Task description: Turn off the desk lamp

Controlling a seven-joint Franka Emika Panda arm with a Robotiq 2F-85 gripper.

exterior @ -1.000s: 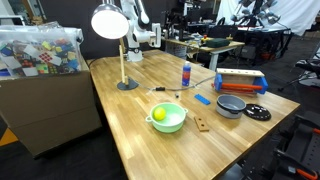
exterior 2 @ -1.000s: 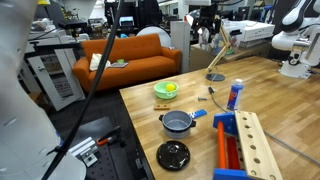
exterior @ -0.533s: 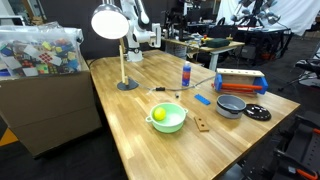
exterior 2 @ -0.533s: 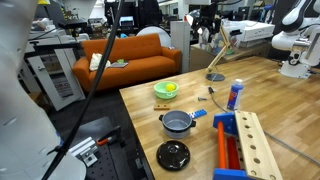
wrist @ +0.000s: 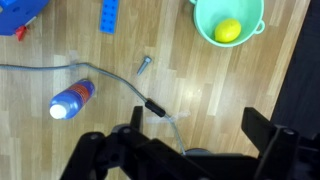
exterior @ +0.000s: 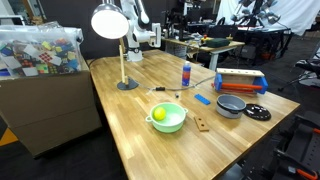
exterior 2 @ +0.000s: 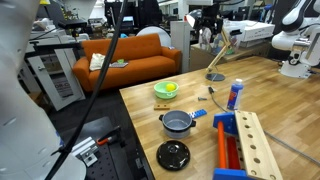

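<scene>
The desk lamp (exterior: 108, 22) stands at the far left of the wooden table, with a round head and bright white disc face, a thin pale stem and a dark round base. It also shows in an exterior view (exterior 2: 216, 74). My gripper (exterior: 150, 38) hangs high behind the lamp, open and empty. In the wrist view my gripper (wrist: 195, 140) looks straight down, with the lamp's dark base (wrist: 196, 153) partly visible between the fingers. The lamp cable with its black inline switch (wrist: 155, 108) runs across the table just beyond the fingers.
On the table are a white and blue bottle (wrist: 72, 97), a green bowl (exterior: 168, 117) holding a yellow fruit, a blue block (wrist: 108, 15), a small bolt (wrist: 144, 66), a grey pot (exterior: 231, 105), its black lid (exterior: 257, 113) and a red and blue toy (exterior: 241, 82). A box of blocks (exterior: 40, 60) stands beside the table.
</scene>
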